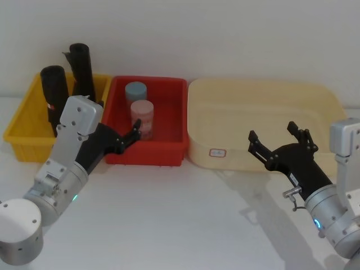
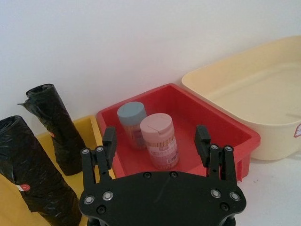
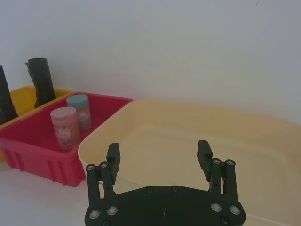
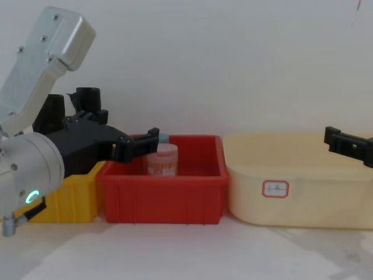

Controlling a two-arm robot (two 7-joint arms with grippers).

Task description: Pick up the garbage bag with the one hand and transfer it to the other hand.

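Both grippers were wide open and empty: left gripper (image 2: 155,140) at the red bin (image 1: 152,154), right gripper (image 1: 273,132) over the cream tub (image 1: 253,84). The garbage bag (image 1: 54,87) stood untouched in the yellow bin (image 1: 22,121). Step judged: reaching. The next move required realigning leftward.

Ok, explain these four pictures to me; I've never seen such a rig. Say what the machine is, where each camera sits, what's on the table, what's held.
This is a robot with two silver arms, each ending in a black two-finger gripper. One camera looks down from its head, one across from its chest, one sits on each wrist. On the white table stand a yellow bin holding the garbage bag and another black roll, both upright, a red bin with a blue-lidded jar and a pink jar, and a cream tub. The left gripper, near the yellow and red bins, and the right gripper, by the tub, are open and hold nothing.
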